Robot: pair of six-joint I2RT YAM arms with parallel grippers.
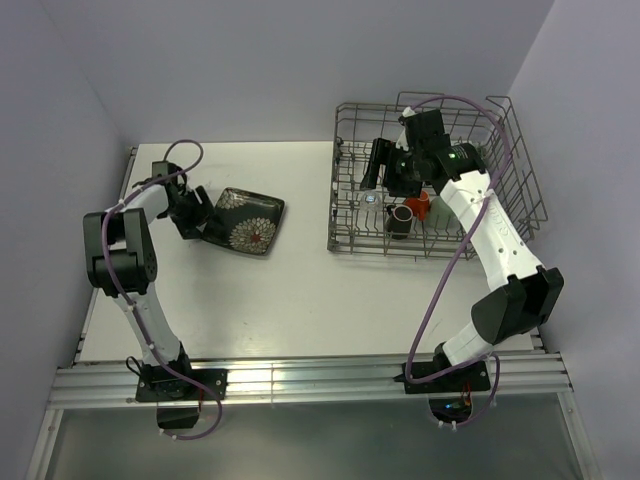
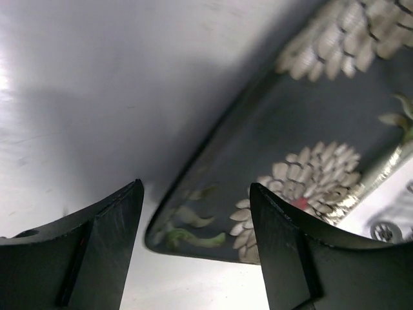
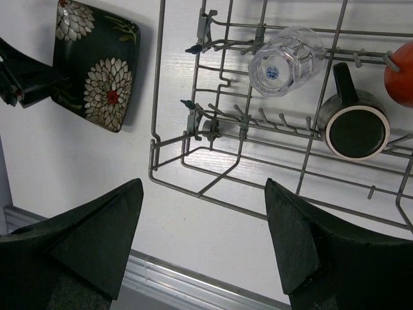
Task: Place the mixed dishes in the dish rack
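— Closest to the overhead lens I have the left arm's base [image 1: 165, 380] and the right arm's base [image 1: 450, 370] on the near rail. Past them, my left gripper [image 1: 195, 215] sits low at the left edge of the dark square plate [image 1: 250, 222], which lies on the white table [image 1: 300, 300].

— And the right side?

— My right gripper [image 1: 378, 165] hangs over the dish rack [image 1: 520, 170] at the table's far right. Inside it are a small clear glass [image 1: 372, 198], a dark brown mug [image 1: 398, 220] and a small orange mug [image 1: 420, 205].

— Left wrist?

— The left gripper [image 2: 197, 187] has its fingers apart, and the plate [image 2: 310, 129] shows a corner in the gap. I can't tell whether either finger touches it.

— Right wrist?

— The right gripper [image 3: 205, 184] is spread wide with nothing between its fingers, above a corner of the rack [image 3: 153, 116]. The glass [image 3: 284, 55] rests among the tines, the brown mug [image 3: 355, 126] is just beside it, and the orange mug [image 3: 401, 71] is at the frame's edge. The plate [image 3: 97, 64] lies outside the rack, with the left gripper [image 3: 26, 77] at its edge.
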